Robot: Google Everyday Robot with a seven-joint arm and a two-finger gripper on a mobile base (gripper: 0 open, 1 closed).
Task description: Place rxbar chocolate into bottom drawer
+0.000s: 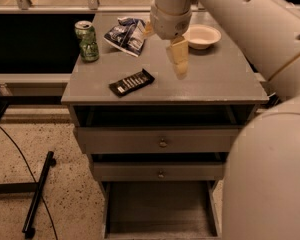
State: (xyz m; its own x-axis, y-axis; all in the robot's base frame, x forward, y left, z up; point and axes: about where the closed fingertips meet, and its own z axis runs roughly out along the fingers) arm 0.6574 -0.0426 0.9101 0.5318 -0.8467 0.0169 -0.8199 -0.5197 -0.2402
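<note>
The rxbar chocolate (132,82), a flat black bar with white lettering, lies on the cabinet top (215,79) near its front left. My gripper (179,66) hangs above the middle of the top, to the right of and behind the bar, apart from it and holding nothing that I can see. The bottom drawer (160,206) is pulled out at the foot of the cabinet, a wide shallow grey tray with nothing in it.
A green can (88,41) stands at the back left, a blue-and-white chip bag (126,33) lies behind the bar, and a white bowl (202,35) sits at the back right. Two knobbed drawers (162,143) are slightly open. My arm (270,149) fills the right side.
</note>
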